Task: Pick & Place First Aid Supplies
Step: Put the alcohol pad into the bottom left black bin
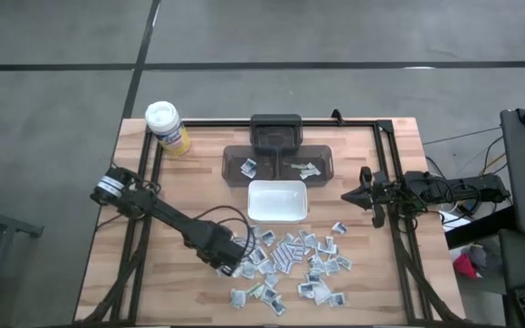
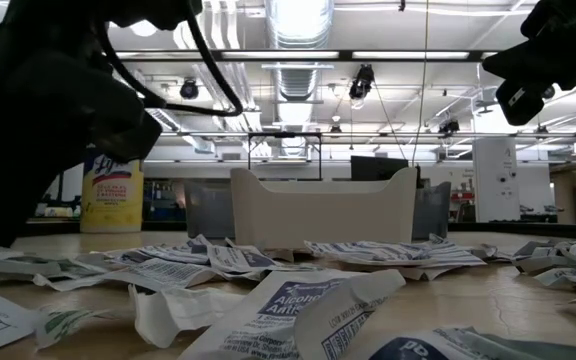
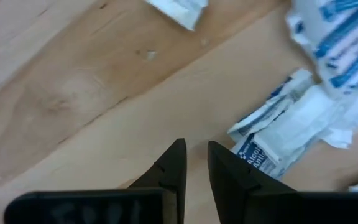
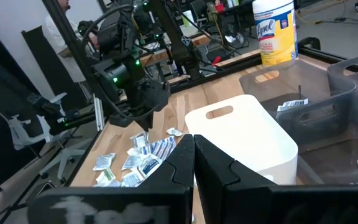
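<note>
The first aid supplies (image 1: 294, 260) lie scattered on the tabletop (image 1: 190, 196) on the near side of the white rectangular tray (image 1: 277, 201), a loose drift of small flat sealed packets, white and grey with bluish print, many overlapping or lying crumpled. They look very light and limp, thin foil-paper sachets that will likely slide on the wood if nudged and fold rather than resist; a raised corner or a curled edge looks the best place to pinch, since a packet lying dead flat gives the fingers nothing to get under (the low view shows several with lifted edges). The left hand (image 1: 229, 267) is down at the end of the pile farthest from the tray's right-hand side, its fingers (image 3: 169, 171) drawn to a narrow gap with only bare wood showing between them, a packet (image 3: 263, 152) lying just beside one tip; it holds nothing that I can see. The right hand (image 1: 347, 196) waits beside the tray, fully closed and empty. The tray itself appears empty. Behind it, the dark clear bin (image 1: 279, 164) has two compartments, one packet in the one toward the yellow canister (image 1: 167, 128) and a couple of greenish ones in the other.
</note>
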You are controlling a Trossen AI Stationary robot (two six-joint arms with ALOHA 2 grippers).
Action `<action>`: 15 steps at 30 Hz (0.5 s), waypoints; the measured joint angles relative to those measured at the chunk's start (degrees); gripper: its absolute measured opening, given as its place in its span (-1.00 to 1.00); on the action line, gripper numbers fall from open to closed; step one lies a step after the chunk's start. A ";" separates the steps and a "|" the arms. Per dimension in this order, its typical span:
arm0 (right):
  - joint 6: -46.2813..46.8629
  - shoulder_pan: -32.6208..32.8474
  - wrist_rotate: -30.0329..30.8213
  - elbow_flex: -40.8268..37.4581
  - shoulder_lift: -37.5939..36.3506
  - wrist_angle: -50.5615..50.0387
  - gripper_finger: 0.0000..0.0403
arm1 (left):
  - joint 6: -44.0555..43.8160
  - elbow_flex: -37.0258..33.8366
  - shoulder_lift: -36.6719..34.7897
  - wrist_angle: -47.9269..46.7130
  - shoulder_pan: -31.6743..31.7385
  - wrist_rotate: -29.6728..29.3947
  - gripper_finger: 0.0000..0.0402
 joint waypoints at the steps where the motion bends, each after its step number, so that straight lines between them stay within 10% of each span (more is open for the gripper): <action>1: 0.00 0.00 0.01 0.00 0.00 0.00 -0.96 | -0.02 0.15 -0.02 -0.06 0.00 0.02 -0.70; 15: 0.02 0.00 0.00 0.00 0.00 0.00 -0.96 | -1.96 0.41 -2.93 1.28 0.00 -0.22 -0.70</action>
